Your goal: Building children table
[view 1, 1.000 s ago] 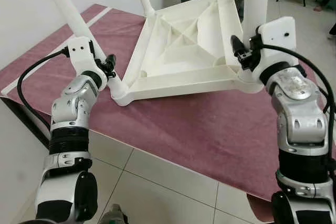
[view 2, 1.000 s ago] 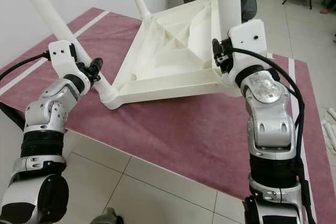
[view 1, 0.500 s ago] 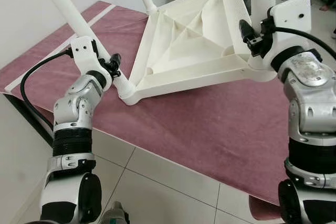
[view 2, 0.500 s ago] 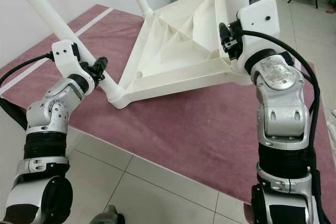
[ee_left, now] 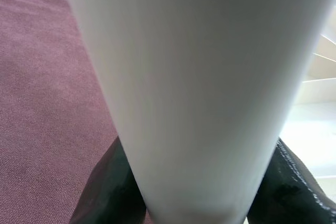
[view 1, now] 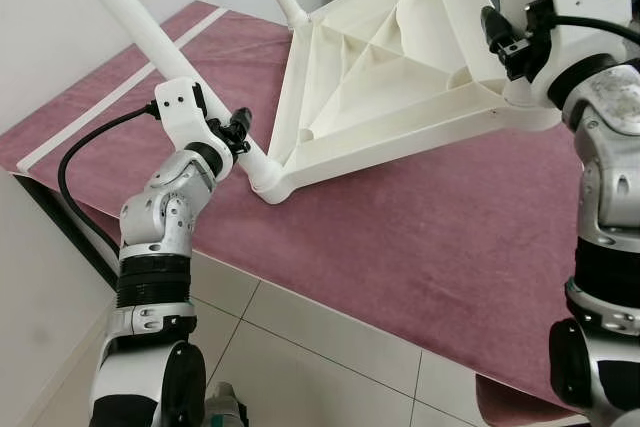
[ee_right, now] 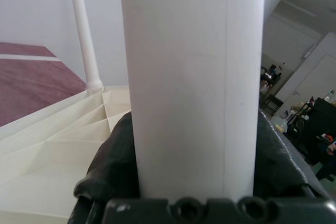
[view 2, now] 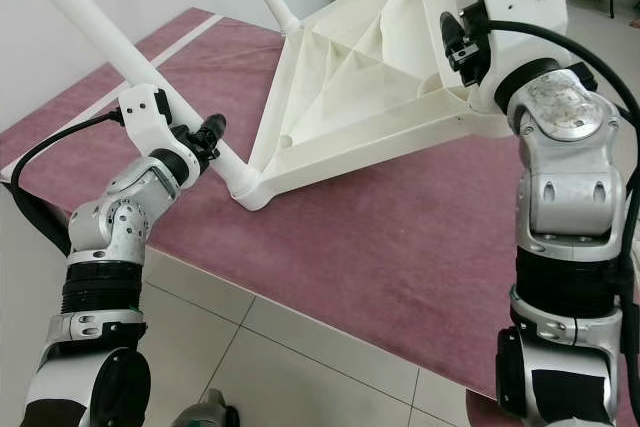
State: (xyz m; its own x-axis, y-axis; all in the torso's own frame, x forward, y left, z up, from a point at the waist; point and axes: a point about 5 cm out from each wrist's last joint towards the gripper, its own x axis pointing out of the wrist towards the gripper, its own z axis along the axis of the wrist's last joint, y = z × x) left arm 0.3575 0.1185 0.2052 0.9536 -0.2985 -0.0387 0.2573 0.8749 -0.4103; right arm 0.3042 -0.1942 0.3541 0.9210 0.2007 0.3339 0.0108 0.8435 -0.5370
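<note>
Left claw (view 1: 243,128) gripping table leg (view 1: 130,15), maroon carpet (view 1: 400,237), tiled floor (view 1: 300,347)

My left arm (view 1: 165,222) and right arm (view 2: 560,197) are built of brushed silver segments joined by ribbed black collars and glossy black joint housings. Small screw heads dot the silver shells. Each wrist carries a white rectangular camera block with dark holes in its face. A black cable loops out from each block and runs back along the forearm. My right gripper (ee_right: 191,182) has matte black fingers (ee_right: 107,169) above a black bar with round screw recesses.
</note>
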